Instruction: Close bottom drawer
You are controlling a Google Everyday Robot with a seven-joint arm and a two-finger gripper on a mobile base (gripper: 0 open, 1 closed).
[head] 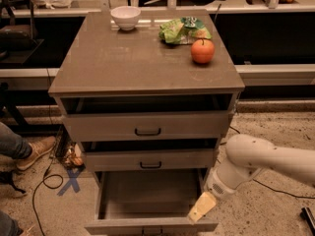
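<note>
The bottom drawer (147, 195) of the grey-taupe cabinet (142, 63) is pulled far out, showing a plain flat tray with nothing in it. Its front panel (113, 226) runs along the bottom edge of the view, with only a trace of its dark handle showing. My gripper (202, 207), tan-tipped on a white arm (256, 163), hangs at the drawer's right front corner, just above and behind the front panel. It comes in from the right.
The top drawer (147, 127) and middle drawer (150, 160) stand slightly out. On the cabinet top are a white bowl (125, 17), a green chip bag (183, 29) and an apple (203, 51). A person's shoe (34, 151), cables and a blue floor mark (71, 181) lie at the left.
</note>
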